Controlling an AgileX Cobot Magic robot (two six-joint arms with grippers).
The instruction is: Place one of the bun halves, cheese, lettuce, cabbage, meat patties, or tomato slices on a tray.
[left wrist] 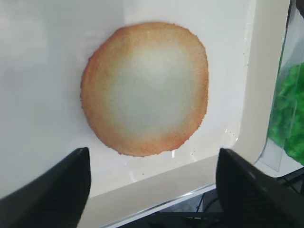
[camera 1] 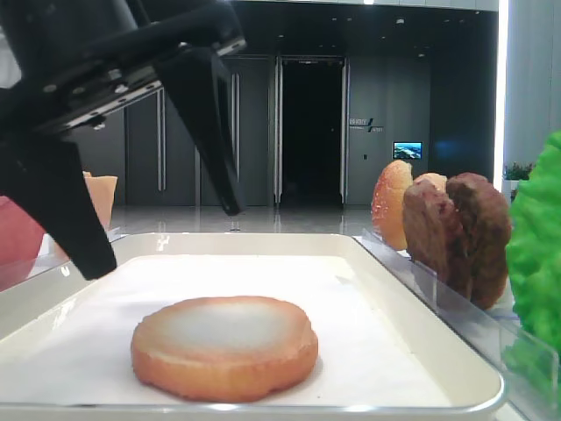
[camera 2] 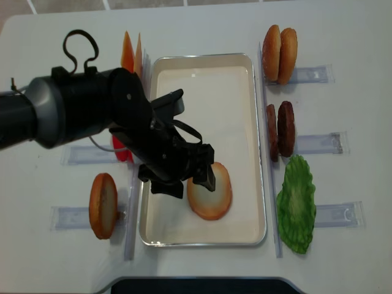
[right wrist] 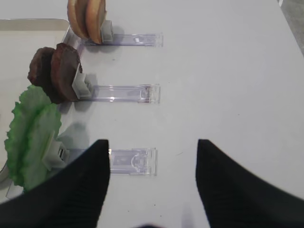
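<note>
Since the bun half lies flat on the tray with nothing gripping it, the entries below run from the near end of the tray outward.

Step in hand: release of the bun half; judged done, as it rests on the paper with both fingers clear of it.

Bun half, position: on the tray, near end, toasted face up, close to the near rim but not touching it.

Bun half, look: round flat disc, golden-brown edge fading to a pale whitish centre; slightly uneven outline; it should lie stable as set.

Left end effector: spread wide, empty; fingers stand either side of the bun half and above it, apart from it in the low view.

Next move, judged: lift the left end effector straight up before swinging away, so neither finger drags the bun half or the paper; then any further item could follow.

Tray: cream-white, raised rounded rim, white paper liner; only the one bun half on it.

Right end effector: open, holding nothing; hangs over the bare bench beside a clear plastic rack.

Lettuce: bright green, frilly, propped in the rack right of the tray.

Meat patties: two dark brown discs on edge, next rack along.

Spare bun halves: two on edge, far right rack; another on edge left of the tray.
</note>
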